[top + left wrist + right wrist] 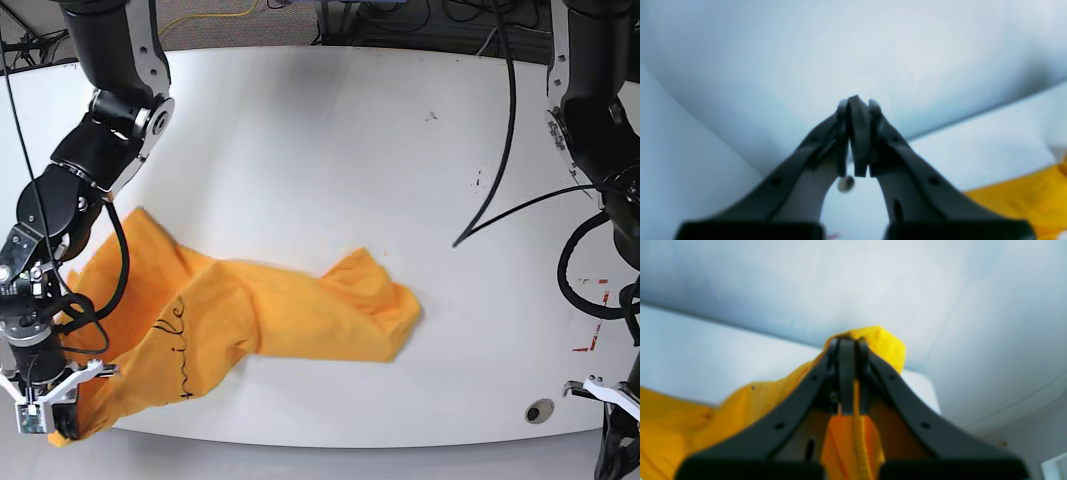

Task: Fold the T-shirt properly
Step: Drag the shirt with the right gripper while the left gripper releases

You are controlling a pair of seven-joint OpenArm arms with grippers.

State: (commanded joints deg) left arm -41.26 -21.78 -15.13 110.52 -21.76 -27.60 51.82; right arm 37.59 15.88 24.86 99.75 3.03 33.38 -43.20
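While rumpled on table (pixel 320 120) | T-shirt (pixel 300 310) pinched by right end effector (pixel 848 340) | left end effector (pixel 857 103) closed, empty

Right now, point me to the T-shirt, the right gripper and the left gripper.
T-shirt (pixel 300 305): base view, on the flat orange body lying on the table.
Right gripper (pixel 848 343): right wrist view, at the tips of its fingers, shut on yellow fabric.
Left gripper (pixel 857 101): left wrist view, at the closed tips, holding nothing.

My two arms (pixel 95 160) are black with silver joints, trailing black cables (pixel 505 150); dark curved fingers (pixel 903 413) show screw holes.
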